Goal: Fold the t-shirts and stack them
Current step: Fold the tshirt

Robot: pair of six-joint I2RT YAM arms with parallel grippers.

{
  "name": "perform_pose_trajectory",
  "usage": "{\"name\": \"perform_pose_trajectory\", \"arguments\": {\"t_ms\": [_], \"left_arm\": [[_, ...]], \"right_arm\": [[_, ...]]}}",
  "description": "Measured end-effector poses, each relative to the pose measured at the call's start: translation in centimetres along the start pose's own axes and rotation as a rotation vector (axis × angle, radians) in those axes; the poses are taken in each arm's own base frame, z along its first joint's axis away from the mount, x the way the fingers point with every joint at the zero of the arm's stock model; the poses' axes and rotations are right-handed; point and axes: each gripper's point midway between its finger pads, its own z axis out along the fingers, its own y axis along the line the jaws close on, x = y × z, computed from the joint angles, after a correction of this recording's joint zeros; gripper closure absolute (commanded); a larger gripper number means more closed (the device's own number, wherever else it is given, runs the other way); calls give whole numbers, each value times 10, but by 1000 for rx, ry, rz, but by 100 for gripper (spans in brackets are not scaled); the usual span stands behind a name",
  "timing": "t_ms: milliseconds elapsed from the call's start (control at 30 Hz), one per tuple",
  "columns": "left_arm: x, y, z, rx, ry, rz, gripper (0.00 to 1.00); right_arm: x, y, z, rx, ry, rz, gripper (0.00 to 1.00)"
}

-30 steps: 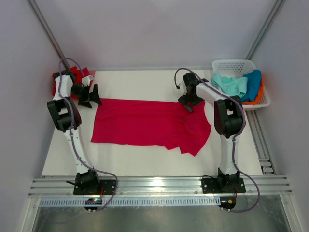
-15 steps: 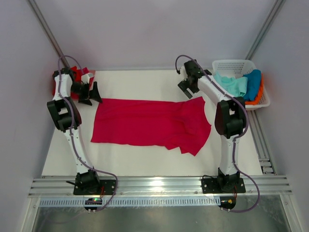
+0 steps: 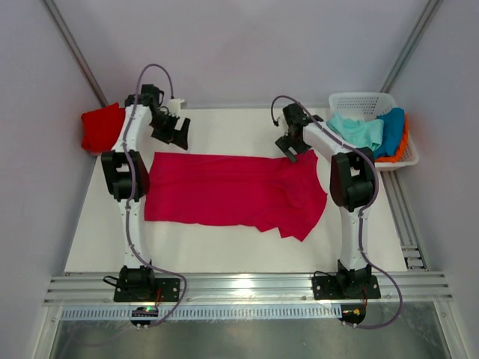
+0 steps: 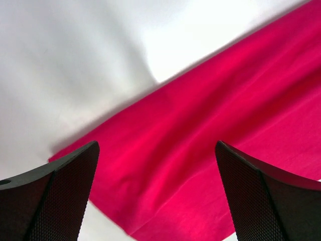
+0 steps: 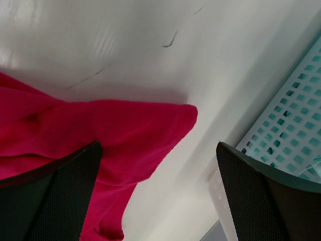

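The white counter [image 3: 224,254] carries the crimson-pink t-shirt [image 3: 224,191] spread flat across its middle, running lengthwise from one arm to the other. That looks like the layout a fold calls for, since both far corners are within reach at once. The left arm [image 3: 127,168] stretches towards the shirt's far left end and the right arm [image 3: 348,179] towards its far right end, so each can take its own side. The lattice basket [image 3: 359,98] sits off the counter's far right corner, and the mint-green tee [image 3: 358,132], blue tee [image 3: 391,127] and orange tee [image 3: 405,146] are heaped in it, seemingly waiting their turn. At the far left edge lies a red t-shirt [image 3: 101,129], bundled compactly and probably the start of the stack. The left jaws stand wide apart and hold nothing, hanging near the spread shirt's far left corner. The right jaws are likewise spread and empty, over the shirt's far right corner beside the basket.
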Motion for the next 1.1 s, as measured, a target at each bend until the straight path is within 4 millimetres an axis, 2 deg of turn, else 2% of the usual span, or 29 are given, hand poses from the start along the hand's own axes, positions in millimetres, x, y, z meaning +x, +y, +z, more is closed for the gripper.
{"name": "perform_pose_trajectory", "arguments": {"t_ms": [67,133,233,400,533,667,700,800,933,1100], "left_arm": [[-12,-19,6,1,-8,50,1],[-21,-37,12,12,-12,80,1],[-27,-50,15,25,-17,85,1],[-16,-47,19,46,11,25,1],[10,-46,30,78,79,-31,1],[48,-52,49,123,185,-93,1],[52,-54,50,129,194,-99,1],[51,-58,44,127,185,-108,1],[48,-56,45,110,177,-100,1],[44,-42,50,46,181,-78,1]], "right_arm": [[12,7,4,-17,34,-13,1],[13,8,4,-18,38,-14,1],[12,8,5,-17,35,-13,1],[19,13,9,-26,50,-19,1],[24,17,11,-38,60,-23,1],[27,20,12,-47,65,-25,1],[27,20,12,-49,66,-25,1],[28,21,12,-51,69,-26,1],[28,20,8,-55,65,-26,1],[29,19,-12,-81,48,-25,1]]}}
